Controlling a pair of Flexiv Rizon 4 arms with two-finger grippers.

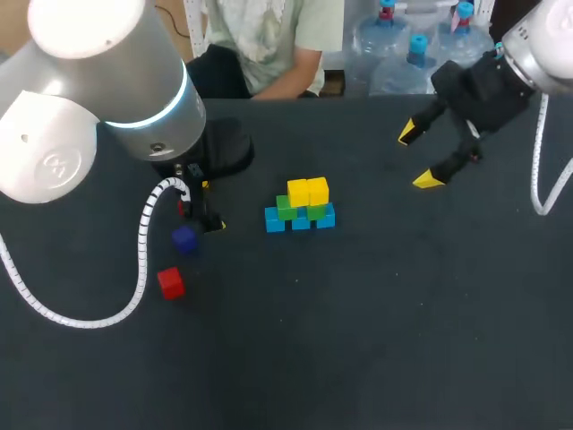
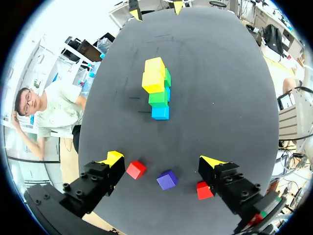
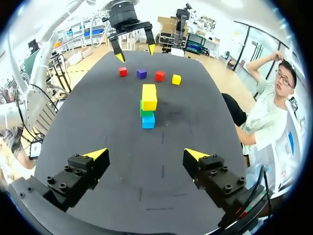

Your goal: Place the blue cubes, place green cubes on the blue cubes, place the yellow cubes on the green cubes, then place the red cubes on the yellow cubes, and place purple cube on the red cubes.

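In the middle of the head view, the stack [image 1: 301,206] is standing on the dark desk [image 1: 376,340]. Blue cubes [image 1: 301,220] are forming the bottom row, green cubes [image 1: 286,207] are resting on them, and two yellow cubes [image 1: 308,191] are sitting side by side on top. Left of the stack, the purple cube [image 1: 184,238] is lying on the desk, with a red cube [image 1: 170,283] to its lower left, apart from it. The left arm [image 1: 98,81] is coming in from the upper left and is covering most of the left jaws.

In the left wrist view, the left jaws are standing wide apart and gripping nothing. The purple cube is lying between their fingers. One red cube is sitting just inside one finger, and a second red cube [image 2: 204,190] is lying close against the other; I cannot tell whether it is touching. The stack is standing well ahead of them.

The right jaws are hanging in the upper right of the head view, also spread apart and holding nothing, well apart from the stack. In the right wrist view, the stack is standing ahead of them. Beyond it, a loose yellow cube [image 3: 176,79] is lying in a row with the red and purple ones.
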